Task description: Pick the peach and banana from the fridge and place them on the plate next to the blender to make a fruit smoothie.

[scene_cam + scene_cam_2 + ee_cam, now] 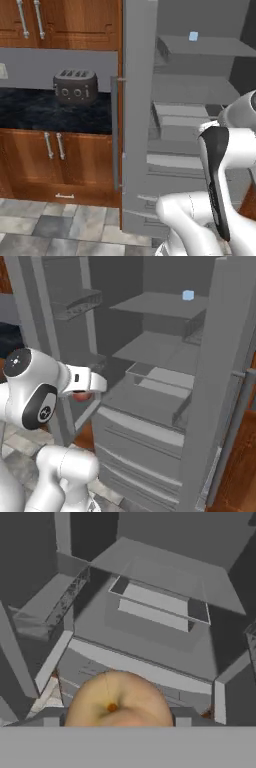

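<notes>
Across most of the right base frame stood the fridge, doors swung wide, grey shelves and drawers showing. Over at the left of the left base frame sat a dark toaster on the black worktop. Up top on a fridge shelf was a tiny pale-blue cube. Bottom centre of the hand frame, the peach sat clamped between the fingers, out in front of the drawers.
</notes>
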